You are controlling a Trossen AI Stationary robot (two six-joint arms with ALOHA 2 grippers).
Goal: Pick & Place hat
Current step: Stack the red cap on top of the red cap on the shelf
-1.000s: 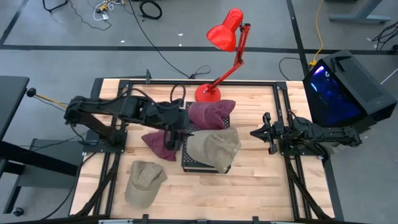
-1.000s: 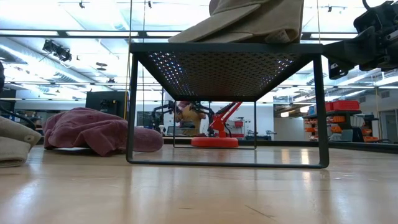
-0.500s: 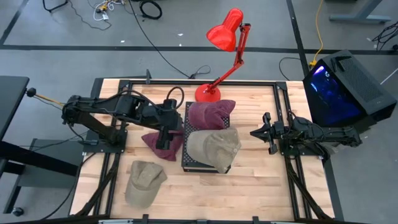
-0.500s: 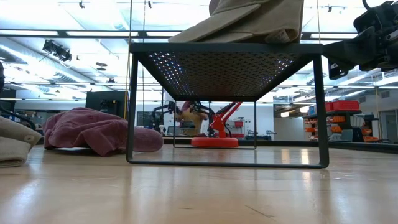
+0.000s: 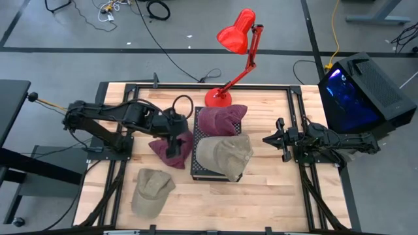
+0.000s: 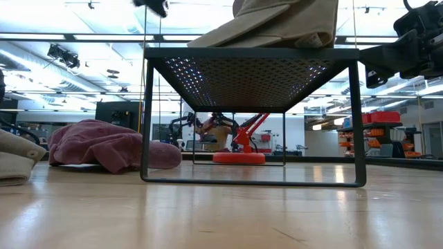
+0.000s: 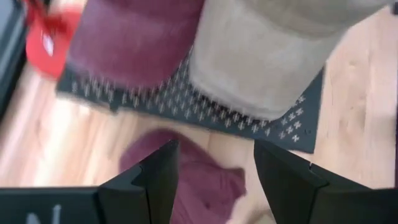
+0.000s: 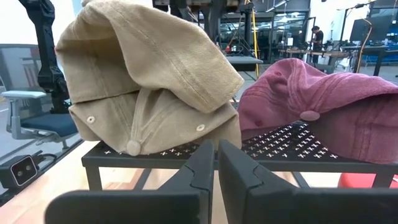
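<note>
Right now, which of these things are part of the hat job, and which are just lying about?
Part of the job:
- maroon hat on the table
- tan hat on the table
- maroon hat on the rack
- tan hat on the rack
- black rack
- left gripper

Lying about:
- red lamp
- computer case

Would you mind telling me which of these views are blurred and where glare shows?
Left wrist view: motion-blurred throughout, the maroon hat under the open left gripper smeared. Right wrist view: sharp on the tan hat. Low view: bright ceiling lights, sheen on the table. High view: evenly lit, glowing blue screen.
</note>
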